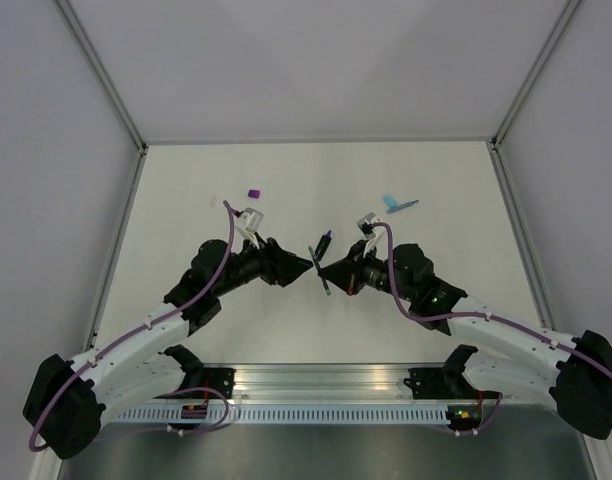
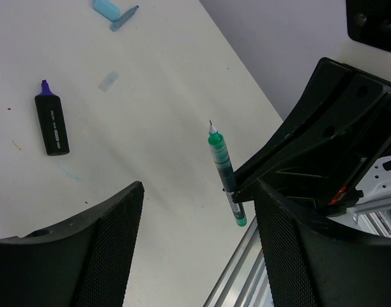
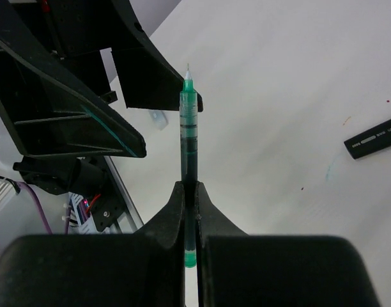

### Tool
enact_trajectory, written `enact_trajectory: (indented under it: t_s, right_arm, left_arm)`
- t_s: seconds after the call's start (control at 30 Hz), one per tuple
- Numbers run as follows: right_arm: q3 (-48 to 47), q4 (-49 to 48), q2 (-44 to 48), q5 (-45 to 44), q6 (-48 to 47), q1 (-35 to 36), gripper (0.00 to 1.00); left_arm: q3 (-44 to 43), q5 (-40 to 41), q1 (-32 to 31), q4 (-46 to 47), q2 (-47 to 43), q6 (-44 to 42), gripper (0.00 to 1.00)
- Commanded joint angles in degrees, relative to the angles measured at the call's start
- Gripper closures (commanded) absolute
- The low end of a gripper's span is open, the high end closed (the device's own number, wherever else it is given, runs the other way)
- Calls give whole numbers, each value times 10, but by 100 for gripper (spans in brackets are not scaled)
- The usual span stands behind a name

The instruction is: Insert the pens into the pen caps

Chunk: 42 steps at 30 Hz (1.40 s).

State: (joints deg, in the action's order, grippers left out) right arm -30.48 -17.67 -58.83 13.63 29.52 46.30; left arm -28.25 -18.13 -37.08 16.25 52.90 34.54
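My right gripper (image 1: 327, 272) (image 3: 190, 188) is shut on a thin green-inked pen (image 3: 188, 128), uncapped, tip pointing away from the wrist and held above the table. It also shows in the left wrist view (image 2: 222, 167). My left gripper (image 1: 304, 266) (image 2: 199, 192) is open and empty, facing the pen's barrel at close range. A stubby black marker with a purple end (image 2: 52, 121) (image 1: 326, 242) lies on the table just beyond. A purple cap (image 1: 254, 192) lies at the far left. A light-blue highlighter (image 1: 390, 201) and a thin blue pen (image 1: 407, 206) lie together at the far right.
A small pale bluish piece (image 2: 108, 80) lies on the white table between the marker and the highlighter; I cannot tell what it is. The metal rail (image 1: 326, 385) runs along the near edge. Grey walls (image 1: 46, 150) enclose the table on three sides.
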Motion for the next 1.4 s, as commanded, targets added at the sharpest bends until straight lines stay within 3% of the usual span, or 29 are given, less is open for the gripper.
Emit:
enact_trajectory:
  t_s: [0.0,0.33,0.53,0.63,0.7,0.73,0.77,0.9,1.0,1.23,1.37]
  right_arm:
    - [5,-53,2,15,-5,7,100]
    - [6,-80,-18,27,6,26,100]
    - [5,-97,-45,34,13,35,100]
    - [3,-97,-52,32,13,36,100]
    - [2,-95,-54,32,12,35,100]
    - [2,-89,-55,32,12,36,98]
    - [-1,-87,-56,35,12,37,88]
    - [-5,-79,-59,43,7,39,65]
    - [-10,-71,-66,48,2,43,62]
    - [-20,-54,-97,61,-6,55,66]
    - [-23,-30,-83,32,-10,60,98]
  left_arm:
    - [5,-18,0,46,5,18,26]
    - [2,-23,0,64,47,30,32]
    - [4,-44,1,87,48,38,56]
    - [6,-60,0,99,51,40,74]
    - [5,-74,0,107,53,42,97]
    - [4,-77,0,107,55,43,98]
    - [5,-85,0,110,56,46,98]
    - [5,-88,1,114,56,50,98]
    - [5,-86,0,113,54,52,98]
    - [3,-79,0,96,41,52,98]
    - [1,-67,0,75,24,44,98]
